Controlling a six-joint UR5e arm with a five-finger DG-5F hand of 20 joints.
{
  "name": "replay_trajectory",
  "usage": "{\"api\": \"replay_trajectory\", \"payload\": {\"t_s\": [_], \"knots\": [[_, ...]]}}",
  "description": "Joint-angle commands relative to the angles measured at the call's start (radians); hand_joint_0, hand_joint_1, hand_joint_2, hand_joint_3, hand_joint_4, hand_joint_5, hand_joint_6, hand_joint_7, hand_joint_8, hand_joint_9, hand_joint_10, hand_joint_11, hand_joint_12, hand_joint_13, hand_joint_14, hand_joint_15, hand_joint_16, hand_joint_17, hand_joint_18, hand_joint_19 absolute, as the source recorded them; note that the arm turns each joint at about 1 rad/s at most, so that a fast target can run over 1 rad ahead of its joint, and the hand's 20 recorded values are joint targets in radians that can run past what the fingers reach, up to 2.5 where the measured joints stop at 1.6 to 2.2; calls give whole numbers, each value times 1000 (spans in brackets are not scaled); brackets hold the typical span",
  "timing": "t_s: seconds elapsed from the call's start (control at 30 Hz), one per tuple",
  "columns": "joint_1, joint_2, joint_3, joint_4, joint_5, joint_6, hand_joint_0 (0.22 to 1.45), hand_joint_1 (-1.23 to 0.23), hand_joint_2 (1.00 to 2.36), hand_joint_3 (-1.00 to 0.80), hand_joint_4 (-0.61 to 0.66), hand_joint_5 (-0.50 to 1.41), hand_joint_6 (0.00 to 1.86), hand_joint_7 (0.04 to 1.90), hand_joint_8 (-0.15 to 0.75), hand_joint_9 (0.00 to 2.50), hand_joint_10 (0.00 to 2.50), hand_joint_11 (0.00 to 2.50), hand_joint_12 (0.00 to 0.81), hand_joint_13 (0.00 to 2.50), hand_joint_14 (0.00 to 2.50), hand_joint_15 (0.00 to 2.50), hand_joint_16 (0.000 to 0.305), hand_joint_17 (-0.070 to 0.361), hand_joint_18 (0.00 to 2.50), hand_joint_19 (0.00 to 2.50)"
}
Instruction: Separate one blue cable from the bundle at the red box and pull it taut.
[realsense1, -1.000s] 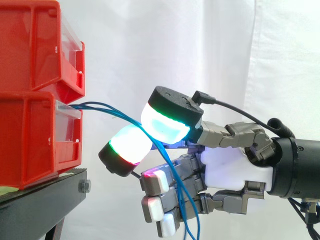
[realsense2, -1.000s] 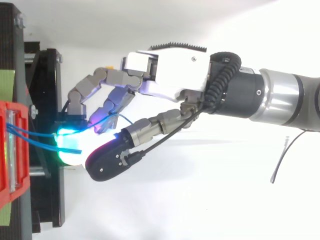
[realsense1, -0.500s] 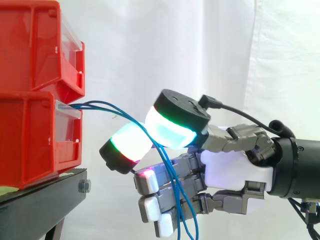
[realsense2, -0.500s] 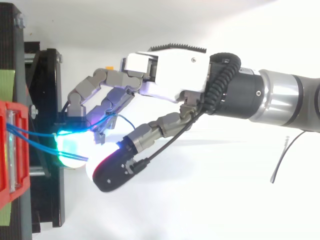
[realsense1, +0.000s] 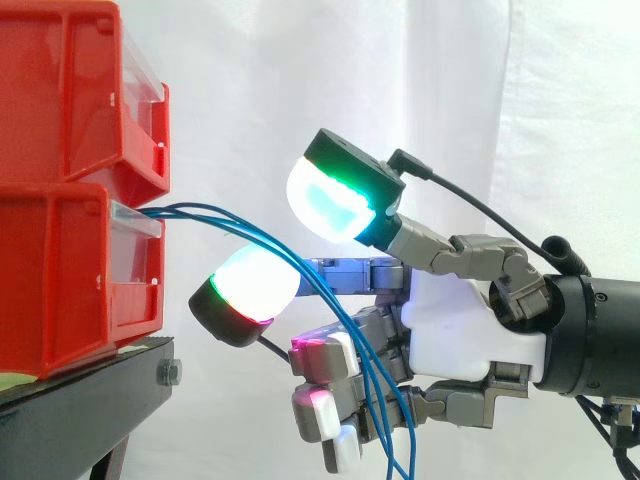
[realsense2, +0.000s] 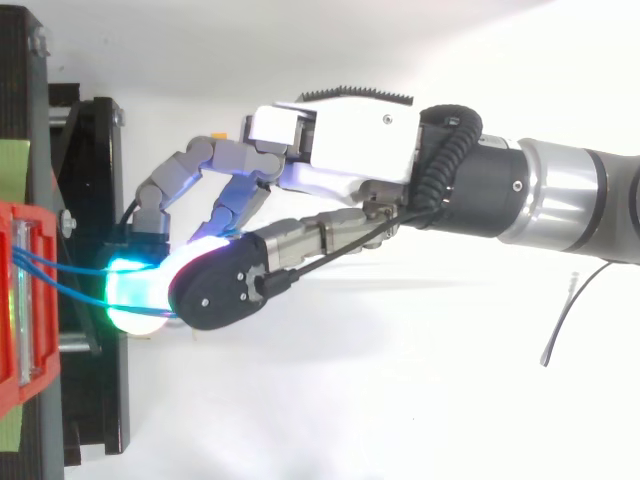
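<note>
Several thin blue cables (realsense1: 240, 228) leave the front of the lower red bin (realsense1: 70, 280) and arc right, then drop past the hand (realsense1: 470, 330). They lie over one outstretched finger, whose glowing pad (realsense1: 250, 290) sits just below them near the bin. The thumb pad (realsense1: 330, 200) is raised well above the cables and touches none of them. Lower down, the cables hang across the front of the curled fingers (realsense1: 325, 390). From above, the hand (realsense2: 340, 140) reaches left toward the bin, and the cables (realsense2: 70, 285) run from the bin under the thumb. From above, one cable runs apart from the others.
A second red bin (realsense1: 70, 90) is stacked on the lower one. Both rest on a black stand (realsense1: 80, 400) at the left, seen from above as a dark frame (realsense2: 95, 200). A white curtain hangs behind.
The thumb has swung up and off the cables, where a second ago it lay close against them. The outstretched finger has hardly moved, and the cables still arc over it.
</note>
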Motion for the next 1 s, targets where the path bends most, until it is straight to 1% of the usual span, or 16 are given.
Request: {"api": "replay_trajectory", "payload": {"t_s": [0.0,0.13,0.17,0.2,0.23,0.3,0.37,0.4,0.57,0.67,0.73,0.83,0.87,0.9,0.93,0.97], "knots": [[-1,1,0,0,0,0,615,-440,1000,-500,10,-172,932,750,254,1116,21,1202,363,1041,31,808,52,116,893,839],[1,-1,0,0,0,0,624,-612,1012,-354,22,-174,937,745,257,1090,21,1209,368,1032,29,804,52,118,881,841],[1,-1,0,0,0,0,622,-615,1013,-343,20,-175,938,741,258,1087,20,1205,368,1031,28,809,53,119,881,833],[1,-1,0,0,0,0,643,-717,1014,-321,9,-180,942,752,259,1063,21,1201,368,1025,28,798,53,119,883,829],[-1,-1,0,0,0,0,693,-822,1014,-330,-57,-185,948,781,251,1048,21,1198,362,1008,29,794,53,120,893,799],[-1,-1,0,-2,0,0,737,-894,1011,-378,-88,-186,955,782,238,1094,18,1279,358,1005,29,786,52,116,900,781],[1,1,0,-2,0,0,771,-909,1004,-458,-102,-184,961,757,227,1151,13,1434,357,1005,29,799,51,114,900,788],[1,1,0,-3,0,0,785,-919,1000,-500,-81,-179,965,813,219,1181,10,1489,359,1013,29,817,51,114,909,778],[1,-1,0,-3,0,0,736,-972,1000,-500,-65,-162,968,856,222,1222,8,1565,364,1018,31,825,50,112,921,777],[-1,1,0,-5,2,0,621,-1014,1000,-500,-25,-140,958,853,221,1251,8,1571,362,1020,32,841,49,111,913,806],[2,1,0,-9,5,5,502,-992,1000,-500,-2,-130,954,832,252,1284,6,1552,386,1040,31,850,53,120,940,819],[1,1,0,-9,8,8,444,-869,1000,-500,20,-121,947,791,288,1341,4,1512,413,1071,29,835,59,132,973,828],[1,1,0,-9,8,8,455,-762,1000,-500,24,-117,939,797,280,1375,6,1518,414,1101,27,833,59,133,1000,835],[2,1,0,-11,8,8,460,-723,1000,-500,23,-117,937,804,278,1379,6,1530,414,1110,27,841,59,132,999,839],[2,1,0,-12,8,8,496,-589,1000,-500,12,-116,929,827,255,1388,8,1555,397,1111,26,849,55,124,978,863],[1,1,0,-12,8,8,531,-520,1000,-500,1,-117,923,861,240,1387,10,1551,386,1109,29,856,52,118,964,878]]}}
